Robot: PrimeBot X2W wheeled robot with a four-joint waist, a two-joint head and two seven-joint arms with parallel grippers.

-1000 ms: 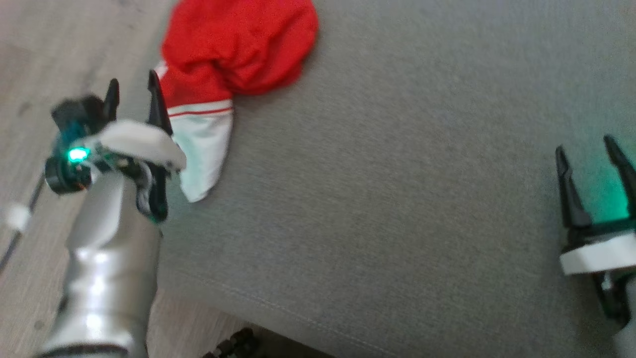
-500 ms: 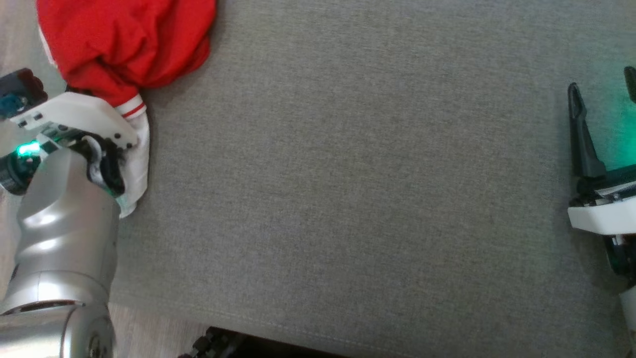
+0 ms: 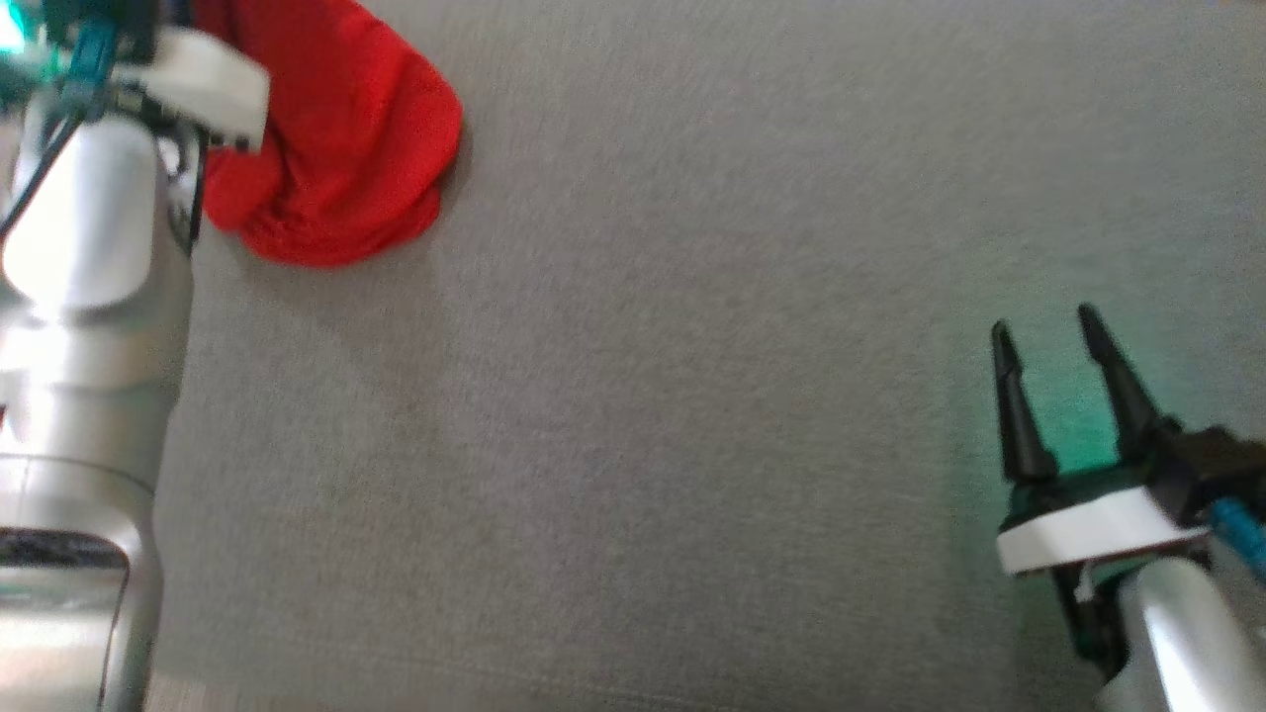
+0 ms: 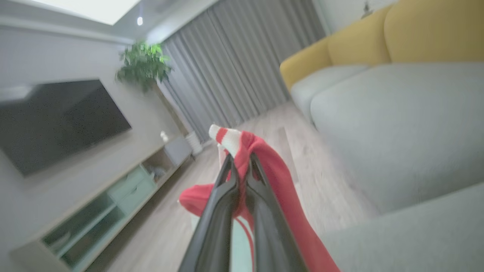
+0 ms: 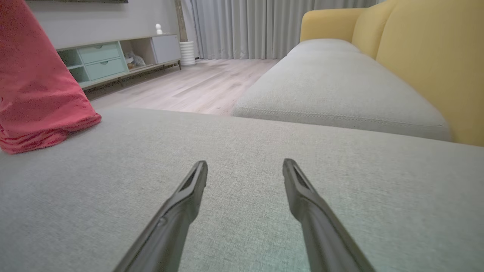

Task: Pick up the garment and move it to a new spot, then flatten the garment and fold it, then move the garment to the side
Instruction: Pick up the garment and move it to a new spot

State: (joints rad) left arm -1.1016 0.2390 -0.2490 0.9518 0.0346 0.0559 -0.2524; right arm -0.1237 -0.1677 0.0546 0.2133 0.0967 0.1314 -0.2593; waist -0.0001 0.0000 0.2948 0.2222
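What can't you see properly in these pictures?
Head view: the top of the red garment, behind the left arm and cut by the top edge.
Right wrist view: its left part, cut by the edge.
Left wrist view: blurry; the left gripper covers the pinched part.
What sort of garment: cannot tell.

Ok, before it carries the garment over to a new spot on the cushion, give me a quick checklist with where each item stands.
1. Left gripper shut on the red garment: ok.
2. Garment lifted fully off the grey cushion: not ok, its lower end rests on the cushion in the right wrist view.
3. Right gripper open and apart from the garment: ok.
4. Bare stretch of cushion between the two grippers for setting down: ok.
5. How much cloth the left fingers have pinched: cannot tell.
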